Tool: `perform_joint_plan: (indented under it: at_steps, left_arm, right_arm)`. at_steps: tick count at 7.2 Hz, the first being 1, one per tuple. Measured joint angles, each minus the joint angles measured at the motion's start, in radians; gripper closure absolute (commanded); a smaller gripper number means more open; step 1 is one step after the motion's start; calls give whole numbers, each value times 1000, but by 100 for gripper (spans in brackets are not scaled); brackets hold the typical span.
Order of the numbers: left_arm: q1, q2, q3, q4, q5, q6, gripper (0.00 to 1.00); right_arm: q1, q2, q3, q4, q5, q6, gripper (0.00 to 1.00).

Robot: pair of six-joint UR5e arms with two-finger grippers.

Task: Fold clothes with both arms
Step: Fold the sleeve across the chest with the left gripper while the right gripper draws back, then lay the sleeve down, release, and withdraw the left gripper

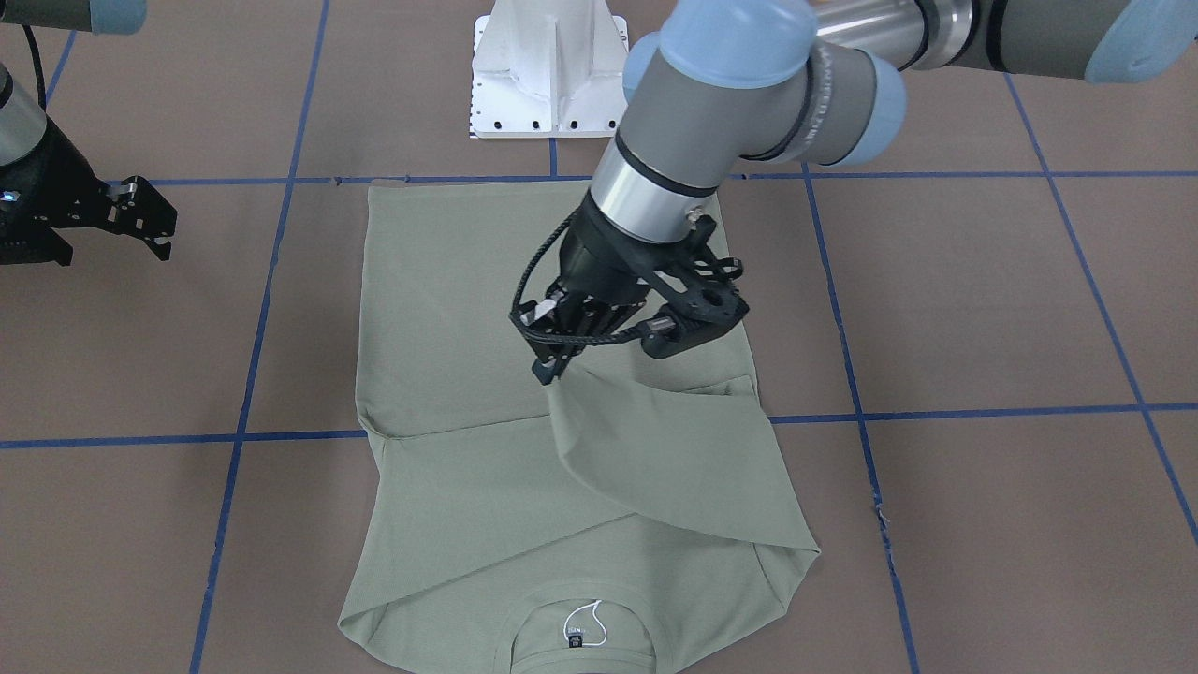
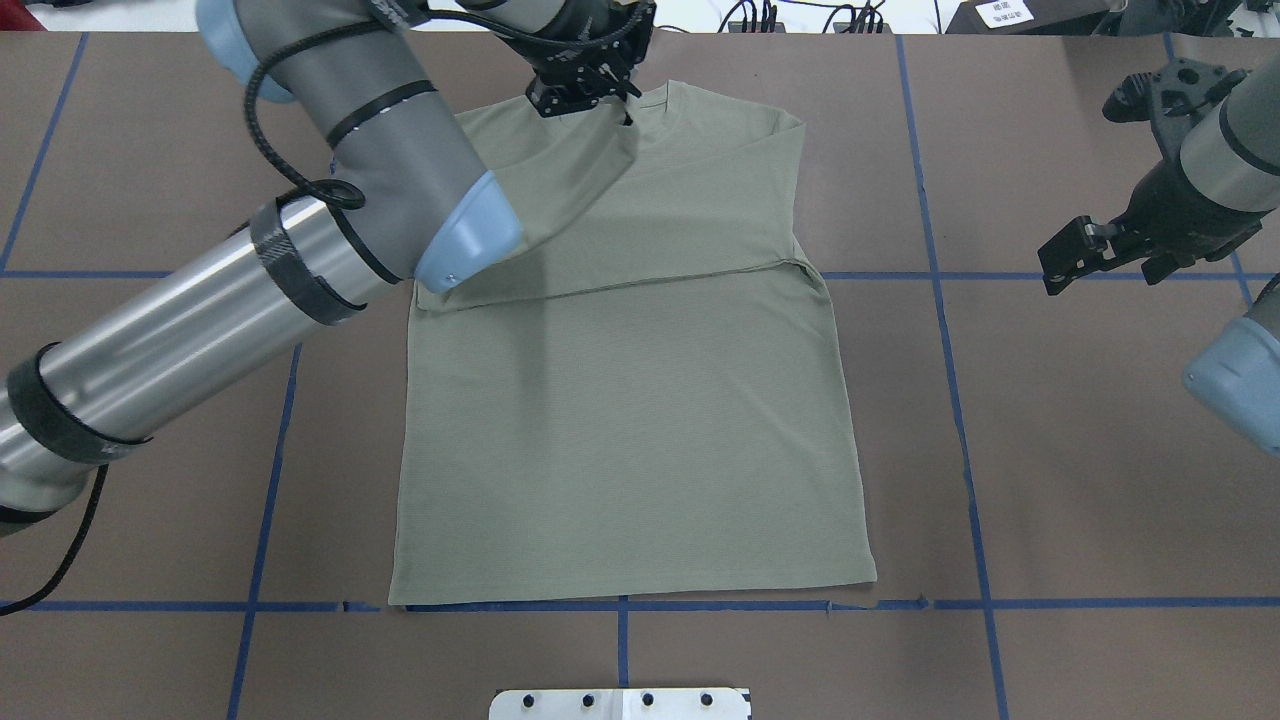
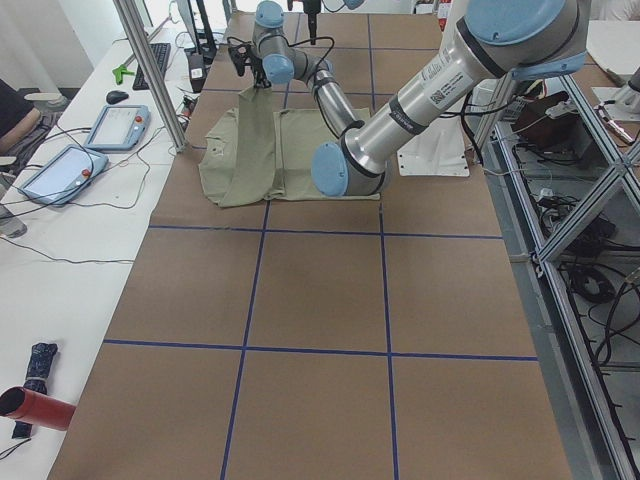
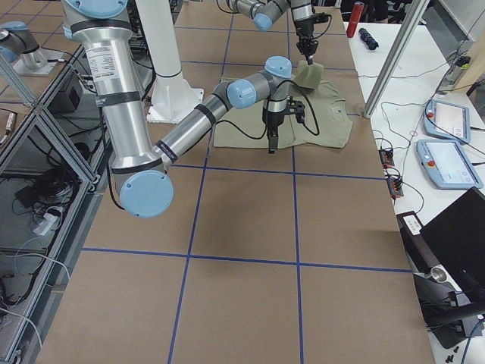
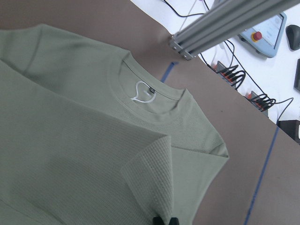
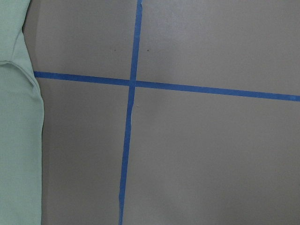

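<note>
The sage-green shirt (image 2: pixel 620 420) lies flat on the brown table, neck at the far edge from the robot and hem towards the base. One sleeve is folded across the chest. My left gripper (image 1: pixel 548 372) hangs over the upper chest, shut on a lifted flap of the shirt (image 1: pixel 655 449) from its left shoulder side. In the left wrist view its fingertips (image 5: pixel 165 220) pinch the knit cloth, and the white neck loop (image 5: pixel 140 91) shows beyond. My right gripper (image 2: pixel 1075 260) hovers off the shirt's right side, open and holding nothing.
The white pedestal base (image 1: pixel 547 70) stands just behind the hem. Blue tape lines (image 6: pixel 129 140) grid the table. An aluminium post (image 5: pixel 225 28), handheld pendants (image 3: pixel 115 125) and cables line the white bench beyond the neck end.
</note>
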Motion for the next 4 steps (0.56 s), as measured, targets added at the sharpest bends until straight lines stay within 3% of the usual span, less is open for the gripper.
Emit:
perform_joint_plan:
  at_steps: [4]
  left_arm:
    - [108,-39,157,-154,85,-38,100]
  right_arm:
    - [8,-10,-1,2,29,0,0]
